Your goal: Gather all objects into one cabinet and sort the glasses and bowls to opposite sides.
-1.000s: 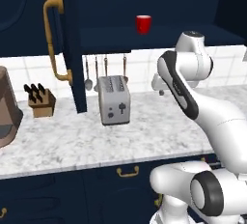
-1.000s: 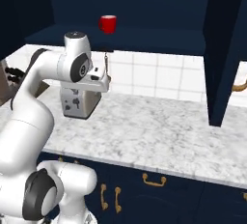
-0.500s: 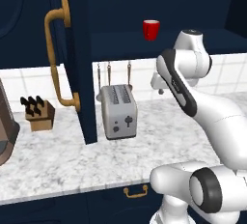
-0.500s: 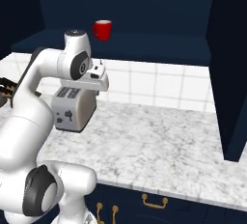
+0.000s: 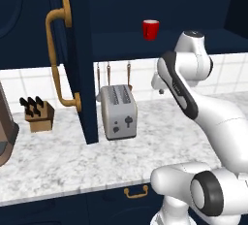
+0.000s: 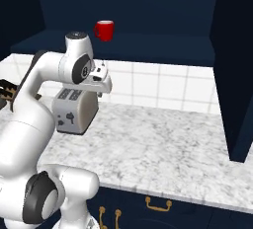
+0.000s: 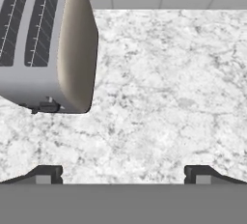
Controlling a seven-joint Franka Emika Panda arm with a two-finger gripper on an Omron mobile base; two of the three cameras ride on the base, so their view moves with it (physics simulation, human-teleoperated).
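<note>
Tool point(image 7: 123, 172) spread wide, empty, aimed down at marble desk point(image 7: 169, 97); small glossy red cup point(image 5: 150, 29) on the shelf above.

No readable text, label, brand, number or sign stands on anything here.

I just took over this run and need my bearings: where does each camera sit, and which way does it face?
Left base view: behind the arm's left, facing the open cabinet door, red cup and toaster; arm lower right.
Right base view: behind its right, same shelf and counter; arm lower left.
Hand view: looks down at the counter beside the toaster; open gripper at the bottom.
All share the toaster; base views share the cup.
</note>
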